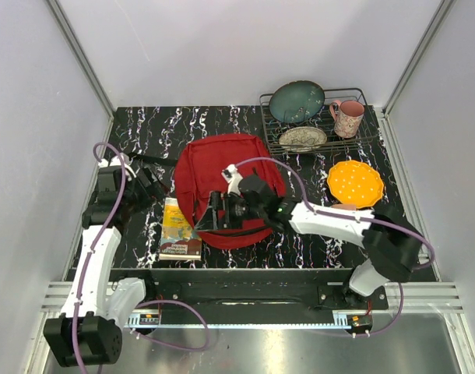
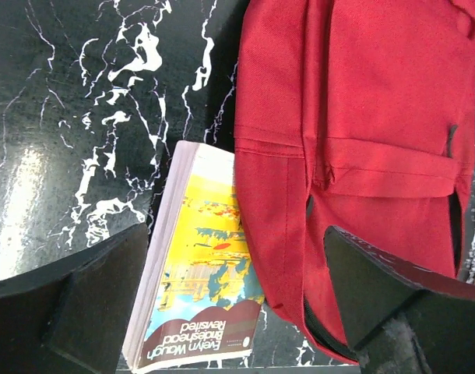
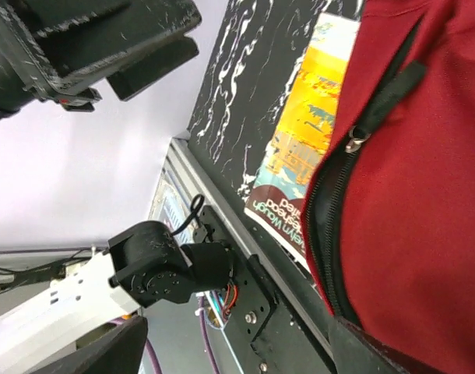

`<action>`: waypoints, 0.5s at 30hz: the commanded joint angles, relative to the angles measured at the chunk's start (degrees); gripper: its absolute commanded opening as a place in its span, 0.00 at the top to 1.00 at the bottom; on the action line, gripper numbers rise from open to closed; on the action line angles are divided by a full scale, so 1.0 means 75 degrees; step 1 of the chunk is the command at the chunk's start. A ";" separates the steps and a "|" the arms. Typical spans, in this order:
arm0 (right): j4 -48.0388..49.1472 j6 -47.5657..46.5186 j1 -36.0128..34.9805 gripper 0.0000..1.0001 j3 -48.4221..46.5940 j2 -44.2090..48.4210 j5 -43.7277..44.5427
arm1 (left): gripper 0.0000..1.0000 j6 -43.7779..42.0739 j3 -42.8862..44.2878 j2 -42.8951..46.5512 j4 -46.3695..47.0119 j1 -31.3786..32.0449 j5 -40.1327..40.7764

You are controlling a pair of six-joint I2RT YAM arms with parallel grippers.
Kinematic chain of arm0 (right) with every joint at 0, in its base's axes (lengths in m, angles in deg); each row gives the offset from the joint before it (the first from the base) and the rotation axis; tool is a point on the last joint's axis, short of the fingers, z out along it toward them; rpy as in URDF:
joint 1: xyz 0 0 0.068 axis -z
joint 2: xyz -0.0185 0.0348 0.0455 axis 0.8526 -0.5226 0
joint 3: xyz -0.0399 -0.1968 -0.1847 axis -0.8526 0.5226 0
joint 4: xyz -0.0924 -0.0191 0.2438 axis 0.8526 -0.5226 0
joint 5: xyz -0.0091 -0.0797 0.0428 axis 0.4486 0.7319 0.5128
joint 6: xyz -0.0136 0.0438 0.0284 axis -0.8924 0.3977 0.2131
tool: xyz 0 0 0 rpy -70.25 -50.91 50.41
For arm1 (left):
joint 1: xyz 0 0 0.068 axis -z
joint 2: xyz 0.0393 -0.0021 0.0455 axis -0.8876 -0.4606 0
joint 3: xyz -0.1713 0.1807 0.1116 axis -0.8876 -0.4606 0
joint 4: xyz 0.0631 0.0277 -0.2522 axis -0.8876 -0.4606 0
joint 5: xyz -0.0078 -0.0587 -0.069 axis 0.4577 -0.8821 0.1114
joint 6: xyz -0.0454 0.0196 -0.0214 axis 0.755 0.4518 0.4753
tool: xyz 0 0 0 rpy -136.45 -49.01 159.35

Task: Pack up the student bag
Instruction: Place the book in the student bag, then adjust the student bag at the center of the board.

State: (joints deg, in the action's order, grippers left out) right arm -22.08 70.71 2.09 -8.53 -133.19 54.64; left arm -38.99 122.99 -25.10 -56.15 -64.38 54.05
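The student bag (image 1: 230, 175) is a red backpack lying flat mid-table, its black zip (image 3: 319, 226) partly open with the pull (image 3: 354, 140) showing. A yellow paperback book (image 1: 179, 228) lies against the bag's left edge, partly tucked under it. My left gripper (image 1: 149, 187) hovers left of the bag, open; in the left wrist view (image 2: 237, 308) its jaws straddle the book (image 2: 202, 280) and the bag's edge (image 2: 362, 117) without touching. My right gripper (image 1: 212, 212) is open over the bag's near-left corner (image 3: 424, 218), holding nothing (image 3: 237, 354).
A wire dish rack (image 1: 370, 132) at the back right holds a teal bowl (image 1: 297, 101), a patterned plate (image 1: 303, 139) and a pink mug (image 1: 347, 118). An orange plate (image 1: 355, 183) lies right of the bag. The black marble table (image 1: 144, 132) ends just near the book.
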 commanded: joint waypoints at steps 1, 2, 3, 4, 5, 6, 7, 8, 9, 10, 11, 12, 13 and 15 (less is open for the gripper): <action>0.0477 -0.0215 -0.0038 0.00 -0.0757 -0.0827 -0.1233 | 0.01 0.0135 -0.0080 -0.0092 0.0177 -0.0614 -0.1359; -0.0012 -0.0320 -0.0085 0.01 -0.0921 -0.1119 -0.1139 | 0.01 0.0158 -0.0104 -0.0150 0.0201 -0.0719 -0.1697; -0.0921 -0.0947 -0.0178 0.00 -0.1514 -0.1470 -0.0152 | 0.01 0.0170 -0.0127 -0.0256 0.0224 -0.0953 -0.1886; -0.1627 -0.1151 -0.0179 0.00 -0.1717 -0.1589 0.0078 | 0.01 0.0147 -0.0197 -0.0245 0.0236 -0.0978 -0.1864; -0.1866 -0.1338 -0.0179 0.00 -0.2021 -0.1707 0.0417 | 0.01 0.0112 -0.0221 -0.0175 0.0248 -0.1036 -0.1794; -0.2065 -0.1422 -0.0167 0.00 -0.2140 -0.1870 0.0559 | 0.01 0.0088 -0.0256 -0.0140 0.0225 -0.1049 -0.1713; -0.2230 -0.1469 -0.0179 0.00 -0.2222 -0.1941 0.0596 | 0.01 0.0030 -0.0326 -0.0105 0.0213 -0.1049 -0.1538; -0.2255 -0.1411 -0.0167 0.00 -0.2269 -0.2000 0.0654 | 0.01 0.0006 -0.0362 -0.0093 0.0224 -0.1083 -0.1478; -0.2266 -0.1329 -0.0167 0.00 -0.2258 -0.2093 0.0724 | 0.01 -0.0005 -0.0408 -0.0104 0.0224 -0.1084 -0.1431; -0.2255 -0.1224 -0.0167 0.00 -0.2212 -0.2129 0.0922 | 0.01 -0.0006 -0.0479 -0.0116 0.0236 -0.1095 -0.1314; -0.2266 -0.1038 -0.0179 0.00 -0.2107 -0.2153 0.1098 | 0.01 -0.0006 -0.0514 -0.0162 0.0271 -0.1096 -0.1267; -0.2301 -0.0966 -0.0144 0.00 -0.2048 -0.2188 0.1251 | 0.01 -0.0017 -0.0549 -0.0174 0.0318 -0.1096 -0.1266; -0.2371 -0.0919 -0.0121 0.00 -0.1989 -0.2188 0.1473 | 0.01 -0.0040 -0.0619 -0.0186 0.0341 -0.1096 -0.1232; -0.2489 -0.0708 -0.0016 0.00 -0.1825 -0.2177 0.1720 | 0.01 -0.0064 -0.0713 -0.0245 0.0423 -0.1096 -0.1173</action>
State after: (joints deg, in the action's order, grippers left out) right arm -37.19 63.70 1.17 -23.11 -148.79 60.49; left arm -38.73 118.75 -26.59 -55.51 -72.20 44.61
